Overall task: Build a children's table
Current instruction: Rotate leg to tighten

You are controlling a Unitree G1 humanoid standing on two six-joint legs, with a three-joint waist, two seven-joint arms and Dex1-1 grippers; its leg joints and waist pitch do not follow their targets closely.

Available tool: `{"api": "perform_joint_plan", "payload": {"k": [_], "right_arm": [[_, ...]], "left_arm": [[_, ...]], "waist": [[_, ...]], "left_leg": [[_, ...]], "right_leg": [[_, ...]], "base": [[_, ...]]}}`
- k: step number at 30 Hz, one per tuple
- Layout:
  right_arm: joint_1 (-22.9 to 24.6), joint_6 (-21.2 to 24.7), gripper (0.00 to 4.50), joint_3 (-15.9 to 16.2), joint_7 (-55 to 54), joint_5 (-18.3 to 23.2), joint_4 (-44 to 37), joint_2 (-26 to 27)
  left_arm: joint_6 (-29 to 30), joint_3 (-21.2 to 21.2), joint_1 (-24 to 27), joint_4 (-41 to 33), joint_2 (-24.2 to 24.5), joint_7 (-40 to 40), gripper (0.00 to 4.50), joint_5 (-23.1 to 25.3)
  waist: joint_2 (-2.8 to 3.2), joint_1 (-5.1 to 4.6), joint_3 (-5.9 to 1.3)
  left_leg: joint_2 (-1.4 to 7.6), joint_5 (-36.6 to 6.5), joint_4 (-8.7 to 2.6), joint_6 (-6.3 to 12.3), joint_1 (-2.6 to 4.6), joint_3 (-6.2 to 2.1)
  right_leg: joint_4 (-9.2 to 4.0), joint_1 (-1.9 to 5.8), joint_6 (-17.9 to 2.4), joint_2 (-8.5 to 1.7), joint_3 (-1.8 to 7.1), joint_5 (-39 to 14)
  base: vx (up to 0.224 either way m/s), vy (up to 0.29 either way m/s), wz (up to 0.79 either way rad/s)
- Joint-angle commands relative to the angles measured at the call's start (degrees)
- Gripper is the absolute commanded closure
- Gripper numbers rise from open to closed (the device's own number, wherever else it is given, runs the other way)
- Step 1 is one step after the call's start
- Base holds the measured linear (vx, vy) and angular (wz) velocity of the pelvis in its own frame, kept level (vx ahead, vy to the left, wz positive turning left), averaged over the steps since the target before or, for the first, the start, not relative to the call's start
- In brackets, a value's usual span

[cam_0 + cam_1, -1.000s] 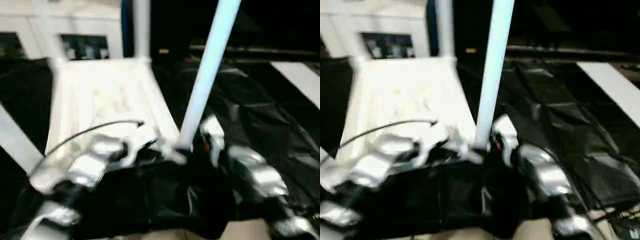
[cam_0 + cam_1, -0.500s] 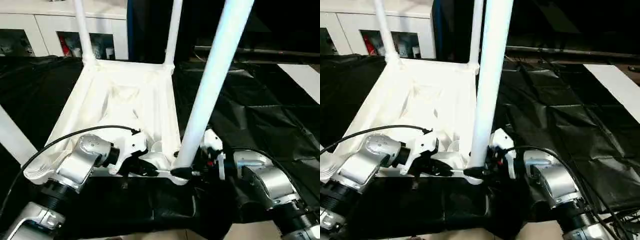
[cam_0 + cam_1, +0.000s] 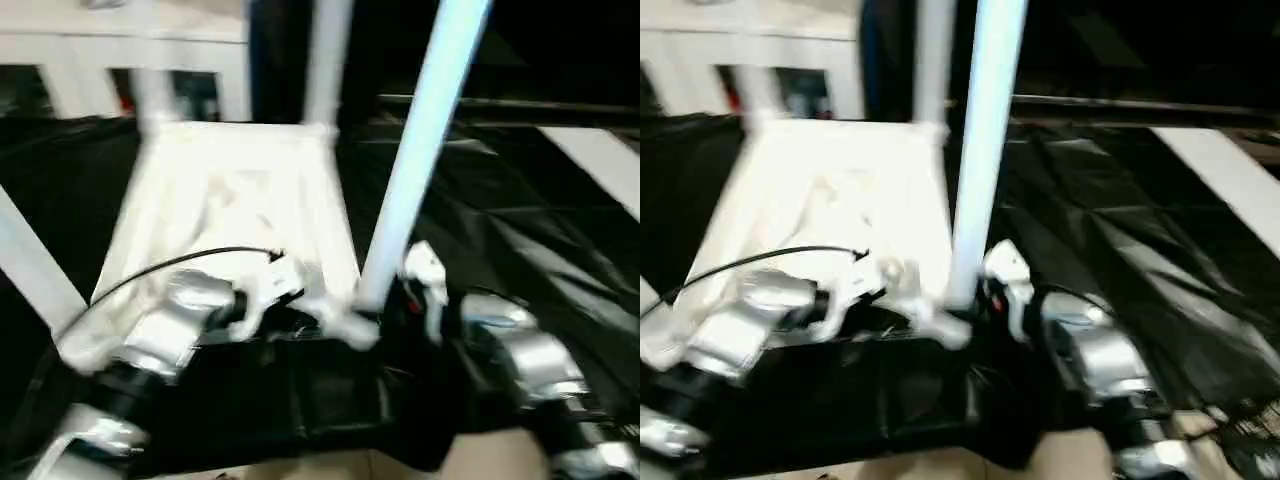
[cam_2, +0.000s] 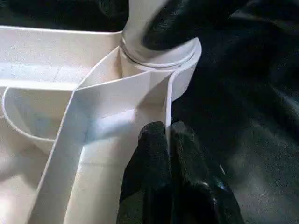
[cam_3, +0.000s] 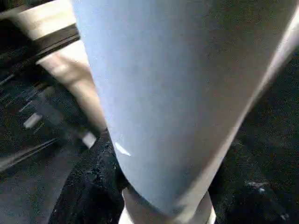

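Tube leg [image 3: 420, 150] upright in lower-centre socket [image 4: 161, 58], just left of right gripper [image 3: 402, 298], grip not discernible; left gripper [image 4: 168, 135] clenched at tabletop [image 3: 230, 190] rim.

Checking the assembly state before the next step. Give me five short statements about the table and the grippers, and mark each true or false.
1. The tabletop lies with its ribbed underside up on the black cloth. True.
2. The near right leg lies flat on the cloth. False: it stands up out of the corner socket.
3. The left gripper is wide open above the tabletop. False: its fingers are shut on the thin rim wall beside the socket.
4. Two legs stand at the tabletop's far corners. True.
5. The right gripper is at the far end of the tabletop. False: it sits at the near leg's base.
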Motion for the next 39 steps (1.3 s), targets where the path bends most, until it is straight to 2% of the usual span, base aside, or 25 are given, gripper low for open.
{"api": "perform_joint_plan", "payload": {"k": [1, 3, 4, 5, 8, 9, 11, 13, 15, 16, 17, 19, 20, 22, 24, 25, 26, 28, 29, 32, 34, 35, 36, 38, 39], "right_arm": [[-1.1, 2.9, 2.52, -1.5, -7.4, 0.6, 3.7, 4.0], [-3.1, 2.8, 2.53, -2.4, -16.1, -1.1, 7.5, 8.1], [-3.7, 2.8, 2.53, -2.5, -18.4, -1.7, 8.6, 9.1], [-4.4, 2.8, 2.53, -2.3, -20.6, -2.4, 9.8, 10.1], [-5.6, 2.3, 2.54, -2.3, -23.0, -3.4, 11.9, 12.4], [-6.4, 1.5, 2.54, -1.7, -23.4, -3.9, 12.8, 13.9], [-7.0, 0.9, 2.54, -1.2, -22.7, -4.0, 13.4, 14.6], [-7.5, 0.2, 2.54, -0.9, -22.4, -4.1, 13.9, 15.0], [-8.1, 0.0, 2.54, -1.4, -22.1, -3.9, 14.6, 15.2], [-8.7, -0.1, 2.19, -2.2, -21.3, -3.2, 14.9, 14.9], [-8.8, 0.1, 1.85, -2.4, -20.3, -2.7, 14.8, 14.6], [-9.4, 0.6, 1.83, -3.0, -16.1, -1.1, 14.2, 13.3], [-8.9, 1.0, 1.63, -1.9, -10.0, -0.3, 12.4, 10.6], [-8.8, 1.0, 1.50, -1.7, -9.6, -0.3, 12.2, 10.4], [-7.4, 1.4, 1.35, -0.1, -4.3, 0.2, 8.9, 7.4], [-6.6, 1.8, 1.35, 0.6, -1.7, 0.8, 6.8, 5.8], [-5.7, 2.8, 1.35, 1.0, 1.4, 2.1, 4.3, 4.1], [-4.5, 3.3, 1.35, 1.8, 5.2, 3.3, 1.7, 2.0], [-2.2, 3.1, 1.35, 4.1, 11.2, 3.8, -2.2, -2.2], [0.3, 2.4, 1.35, 6.6, 17.1, 3.5, -5.8, -6.8], [1.3, 2.4, 1.35, 7.1, 19.1, 3.1, -7.1, -8.6], [1.7, 3.3, 1.35, 7.0, 20.3, 3.5, -8.0, -9.4], [1.7, 3.3, 1.35, 7.0, 20.3, 3.5, -8.0, -9.4], [2.6, 4.7, 1.35, 6.7, 22.2, 4.3, -9.8, -10.7], [2.7, 4.9, 1.35, 6.7, 22.4, 4.4, -10.0, -10.8]], "left_arm": [[2.7, 1.2, -0.6, 1.6, -4.1, 6.8, 4.50, -0.2], [4.0, 1.4, -1.6, 2.9, -7.7, 12.4, 4.50, 0.9], [4.3, 1.4, -1.9, 3.4, -8.7, 13.8, 4.50, 1.2], [4.3, 1.3, -2.4, 4.1, -9.7, 15.3, 4.50, 1.6], [4.4, 1.1, -3.3, 5.3, -11.7, 17.8, 4.50, 2.5], [4.4, 0.6, -3.8, 5.7, -12.8, 18.7, 4.50, 3.0], [4.4, 0.3, -4.4, 6.0, -13.6, 19.0, 4.50, 3.0], [4.4, 0.1, -4.7, 6.1, -14.0, 19.2, 4.50, 3.0], [4.5, 0.0, -4.9, 6.0, -14.1, 19.1, 4.50, 3.0], [4.5, 0.0, -4.9, 5.9, -13.8, 18.7, 4.50, 3.0], [4.2, -0.2, -4.9, 5.8, -13.5, 18.2, 4.50, 2.9], [3.7, -0.4, -4.7, 5.4, -12.2, 15.8, 4.50, 2.4], [3.5, -0.7, -4.0, 4.8, -10.4, 12.4, 4.50, 1.7], [3.5, -0.7, -3.9, 4.7, -10.2, 12.0, 4.50, 1.6], [2.5, -1.0, -3.2, 4.0, -8.0, 7.8, 4.50, 0.6], [1.9, -1.1, -3.0, 3.7, -6.9, 5.7, 4.50, 0.0], [0.8, -1.3, -2.8, 3.4, -5.6, 3.5, 4.50, -0.3], [0.7, -1.6, -2.5, 3.0, -4.1, 0.8, 4.50, -0.8], [-0.1, -2.4, -1.8, 2.0, -1.3, -4.2, 4.50, -1.7], [-0.6, -3.4, -0.9, 0.5, 2.0, -10.0, 4.50, -3.0], [-0.5, -3.8, -0.5, -0.5, 3.5, -13.0, 4.50, -3.8], [0.0, -3.9, -0.3, -1.3, 4.4, -14.9, 4.50, -4.6], [0.0, -3.9, -0.3, -1.3, 4.4, -14.9, 4.50, -4.6], [1.1, -4.4, -0.2, -2.9, 6.0, -19.0, 4.50, -6.3], [1.1, -4.4, -0.2, -3.0, 6.1, -19.3, 4.50, -6.4]], "waist": [[-0.18, 0.04, -2.64], [-0.08, -0.72, -2.48], [-0.39, -0.88, -2.55], [-0.22, -1.04, -2.47], [-0.75, -1.05, -2.59], [-0.48, -0.99, -2.59], [-1.62, -1.19, -2.62], [-1.22, -0.96, -2.60], [-1.50, -1.06, -2.57], [-1.79, -1.08, -2.56], [-1.64, -1.05, -2.52], [-2.01, -0.98, -2.49], [-0.85, -0.85, -2.48], [-1.54, -0.94, -2.60], [-1.11, -0.82, -2.53], [-1.65, -0.64, -2.46], [-1.53, 0.01, -2.58], [-1.58, -0.03, -2.59], [-0.26, 0.74, -2.70], [-0.69, 0.93, -2.83], [0.46, 1.28, -2.87], [0.24, 1.20, -2.97], [0.24, 1.20, -2.97], [1.55, 1.36, -3.13], [0.99, 1.17, -3.10]], "left_leg": [[1.67, -21.6, -4.14, -1.72, 0.17, -0.94], [1.56, -22.2, -4.06, -1.77, 0.29, -0.94], [1.51, -22.0, -4.04, -1.90, 0.19, -1.00], [1.38, -22.5, -4.09, -2.05, 0.14, -1.14], [1.36, -23.1, -3.89, -1.21, 0.56, -0.96], [1.35, -22.9, -3.96, -0.98, 0.47, -1.00], [1.40, -22.6, -3.97, -0.59, 0.30, -0.88], [1.44, -22.8, -3.89, -0.36, 0.65, -0.83], [1.43, -22.8, -4.02, -0.32, 0.33, -0.92], [1.45, -22.9, -3.93, -0.22, 0.42, -0.90], [1.45, -23.1, -3.95, -0.28, 0.49, -0.90], [1.50, -23.0, -3.99, 0.00, 0.40, -0.93], [1.54, -22.9, -4.09, -0.19, 0.42, -1.06], [1.59, -22.8, -4.02, 0.25, 0.19, -0.88], [1.71, -21.8, -4.11, 0.41, 0.22, -0.81], [1.64, -21.5, -4.12, 0.75, 0.12, -0.77], [1.83, -20.5, -4.00, 1.33, 0.39, -0.63], [1.88, -19.6, -4.09, 1.37, 0.36, -0.51], [2.08, -18.9, -4.20, 1.01, 0.53, -0.69], [2.18, -18.0, -4.15, 1.53, 0.31, -0.37], [2.24, -17.3, -4.24, 1.10, 0.49, -0.42], [2.25, -17.0, -4.16, 0.95, 0.53, -0.26], [2.25, -17.0, -4.16, 0.95, 0.53, -0.26], [2.20, -15.5, -4.05, 0.70, 0.62, -0.31], [2.20, -15.2, -3.99, 0.91, 0.57, -0.22]], "right_leg": [[-5.09, 1.93, -4.8, -2.97, 1.69, -31.2], [-5.33, 1.50, -4.9, -2.82, 1.63, -31.9], [-5.26, 1.61, -4.7, -2.85, 1.51, -32.2], [-5.47, 1.69, -3.9, -2.86, 1.33, -33.9], [-5.77, 1.18, -3.3, -2.77, 1.49, -33.2], [-5.62, 1.29, -3.4, -2.76, 1.51, -32.7], [-5.67, 1.33, -3.1, -2.67, 1.43, -32.4], [-5.69, 0.97, -3.0, -2.85, 1.58, -32.6], [-5.57, 1.21, -2.9, -2.81, 1.51, -32.6], [-5.60, 1.07, -2.8, -2.92, 1.52, -33.1], [-5.68, 1.01, -2.8, -2.92, 1.53, -33.4], [-5.74, 1.08, -2.5, -2.96, 1.51, -33.5], [-5.60, 1.13, -3.0, -3.03, 1.63, -32.5], [-5.61, 1.37, -3.3, -2.83, 1.66, -31.0], [-5.27, 1.32, -5.0, -2.91, 1.85, -28.9], [-5.52, 1.58, -4.6, -2.77, 1.70, -29.2], [-5.25, 1.57, -4.8, -2.92, 1.98, -27.9], [-4.93, 1.36, -5.9, -2.83, 2.10, -26.4], [-4.72, 1.82, -6.4, -2.84, 2.06, -24.5], [-4.05, 1.96, -8.2, -2.54, 2.19, -19.3], [-3.67, 2.06, -9.6, -2.45, 2.21, -16.3], [-3.36, 2.14, -11.1, -2.31, 2.21, -13.4], [-3.36, 2.14, -11.1, -2.31, 2.21, -13.4], [-2.78, 2.34, -12.8, -2.33, 2.24, -9.5], [-2.79, 2.47, -13.4, -2.13, 2.17, -7.9]], "base": [[0.000, 0.000, 0.00], [0.000, 0.000, 0.00], [0.000, 0.000, 0.00], [0.000, 0.000, 0.00], [0.000, 0.000, 0.00], [0.000, 0.000, 0.00], [0.000, 0.000, 0.00], [0.000, 0.000, 0.00], [0.000, 0.000, 0.00], [0.000, 0.000, 0.00], [0.000, 0.000, 0.00], [0.000, 0.000, 0.00], [0.000, 0.000, 0.00], [0.000, 0.000, 0.00], [0.000, 0.000, 0.00], [0.000, 0.000, 0.00], [0.000, 0.000, 0.00], [0.000, 0.000, 0.00], [0.000, 0.000, 0.00], [0.000, 0.000, 0.00], [0.000, 0.000, 0.00], [0.000, 0.000, 0.00], [0.000, 0.000, 0.00], [0.000, 0.000, 0.00], [0.000, 0.000, 0.00]]}}
